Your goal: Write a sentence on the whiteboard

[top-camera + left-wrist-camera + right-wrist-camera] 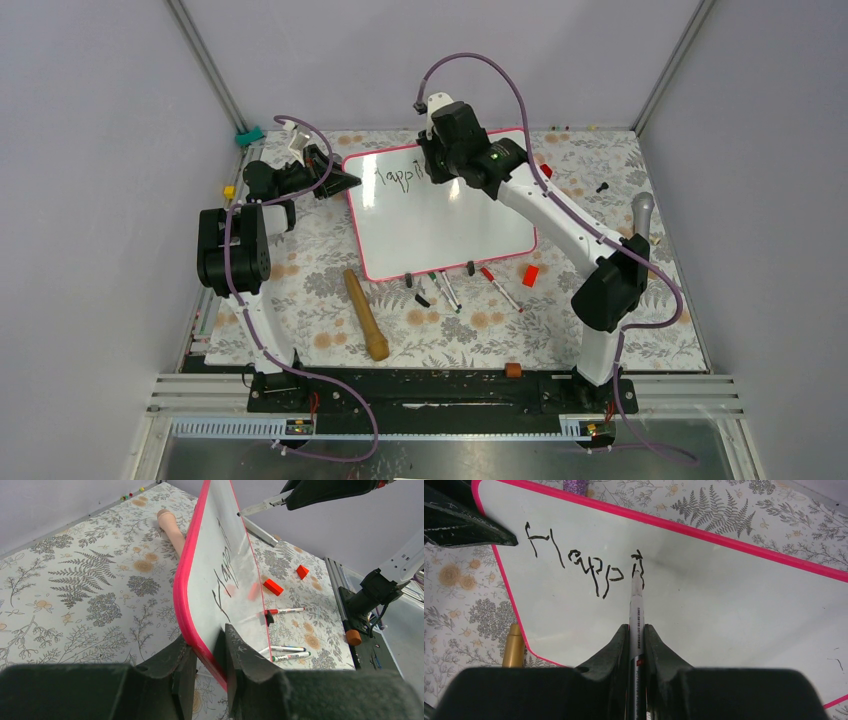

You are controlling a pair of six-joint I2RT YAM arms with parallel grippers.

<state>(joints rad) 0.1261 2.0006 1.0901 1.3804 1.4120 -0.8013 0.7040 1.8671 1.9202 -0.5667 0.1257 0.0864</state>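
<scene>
The whiteboard (445, 225), white with a pink-red frame, is held tilted up over the floral table. My left gripper (340, 181) is shut on its far left corner; in the left wrist view the frame (187, 605) runs between my fingers. My right gripper (437, 165) is shut on a black marker (636, 615) whose tip touches the board. The sentence (584, 562) reads "Happi" in black, with the tip at the last stroke. It also shows in the top view (398, 177) and the left wrist view (223, 575).
A wooden rolling pin (366, 314) lies in front of the board's left side. Several markers (447, 291) and a red-capped one (500, 288) lie by the board's near edge, with a red block (530, 275). A small orange piece (513, 370) sits at the table's front edge.
</scene>
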